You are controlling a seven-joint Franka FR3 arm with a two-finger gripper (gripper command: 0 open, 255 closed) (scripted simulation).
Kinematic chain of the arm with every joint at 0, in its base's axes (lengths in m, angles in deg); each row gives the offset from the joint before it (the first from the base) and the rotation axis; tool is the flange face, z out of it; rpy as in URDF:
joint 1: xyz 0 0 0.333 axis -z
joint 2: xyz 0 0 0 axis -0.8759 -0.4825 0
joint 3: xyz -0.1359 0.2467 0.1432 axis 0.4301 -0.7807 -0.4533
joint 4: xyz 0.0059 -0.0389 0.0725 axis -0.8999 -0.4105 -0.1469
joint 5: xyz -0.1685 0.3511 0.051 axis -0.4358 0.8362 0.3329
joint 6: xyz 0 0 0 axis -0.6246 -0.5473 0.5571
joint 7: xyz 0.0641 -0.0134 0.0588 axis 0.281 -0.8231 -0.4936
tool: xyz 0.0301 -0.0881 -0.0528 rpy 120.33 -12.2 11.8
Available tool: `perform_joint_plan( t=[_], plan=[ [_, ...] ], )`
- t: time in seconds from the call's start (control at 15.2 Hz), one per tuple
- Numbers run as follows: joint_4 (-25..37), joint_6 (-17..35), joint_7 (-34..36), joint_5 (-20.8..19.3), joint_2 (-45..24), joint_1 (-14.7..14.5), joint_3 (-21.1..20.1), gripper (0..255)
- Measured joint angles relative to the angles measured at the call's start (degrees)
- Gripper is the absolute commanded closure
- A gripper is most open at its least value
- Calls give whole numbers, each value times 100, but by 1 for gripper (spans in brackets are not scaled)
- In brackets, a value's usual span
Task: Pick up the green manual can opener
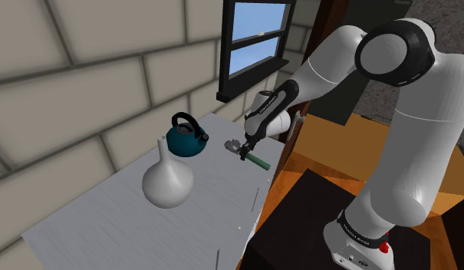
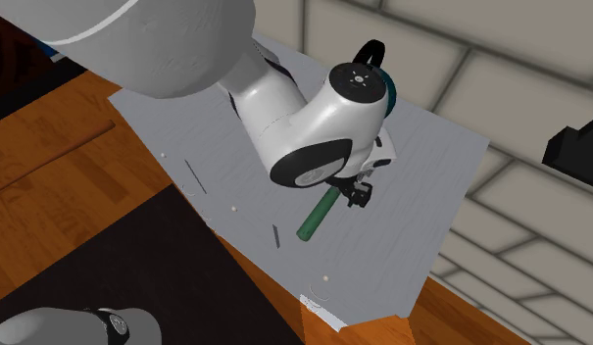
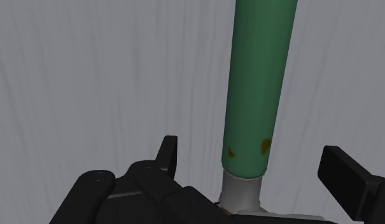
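Count: one green can opener (image 1: 255,159), one teal kettle (image 1: 185,138), one white vase (image 1: 167,180).
Can opener: lying on the grey table (image 1: 107,222), under my gripper (image 3: 254,158).
My fingers: spread, either side of its handle, not touching it.
Wrist view: brown specks on the handle.

— We see the can opener's (image 3: 259,89) handle as matt green with small brownish flecks and a smooth, pale collar, between the pincer's (image 3: 254,159) matt black fingers (image 3: 342,167).
— Under the pincer we find a pale grey, finely streaked tabletop (image 3: 108,76). Near the pincer, the teal kettle (image 1: 185,142) has a faint sheen and the whitish vase (image 1: 167,182) looks smooth.
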Motion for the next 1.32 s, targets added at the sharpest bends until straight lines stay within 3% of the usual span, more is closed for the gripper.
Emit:
perform_joint_plan(
  t=[0.07,0.13,0.79,1.32],
  plan=[
    [-7,55,-24,29,-48,13,-19,0],
    [-17,86,-35,43,-69,17,-29,255],
    [-17,114,-53,62,-95,28,-40,255],
    [-41,-368,168,-204,418,-76,119,255]
  ],
)
